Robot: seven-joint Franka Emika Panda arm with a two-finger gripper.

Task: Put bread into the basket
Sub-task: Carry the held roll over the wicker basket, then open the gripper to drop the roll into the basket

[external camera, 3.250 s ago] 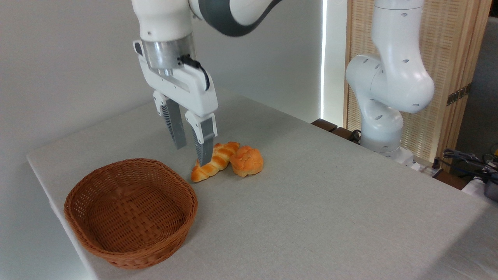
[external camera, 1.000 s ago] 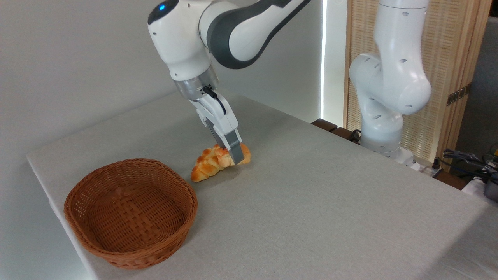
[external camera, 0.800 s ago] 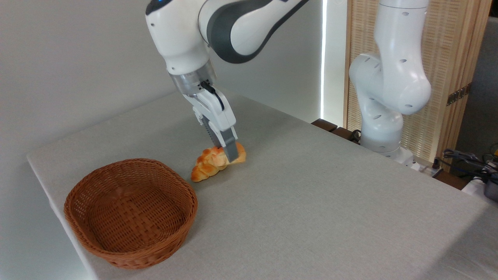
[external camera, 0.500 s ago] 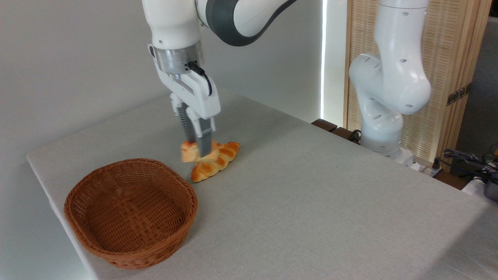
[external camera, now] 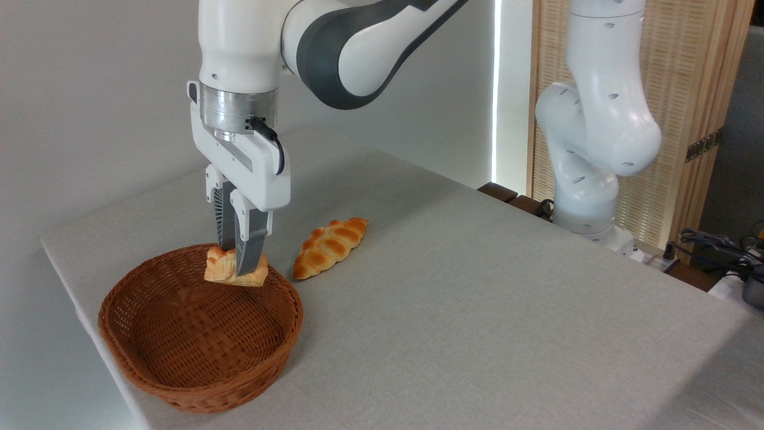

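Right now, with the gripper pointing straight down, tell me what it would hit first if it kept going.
The gripper, shut on the bread, points down over the basket's far side. It would likely meet the woven inside near the far rim first, though depth is hard to judge from this single view.

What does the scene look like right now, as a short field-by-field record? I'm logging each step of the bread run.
gripper: shut on the bun, pointing straight down
bun: held in the air above the basket's far rim, squeezed between the fingers
basket: nothing lying in it, near the table's left front corner
braided loaf: lying on the table to the right of the basket, untouched
table: grey cloth surface
step status: bun not yet released into the basket
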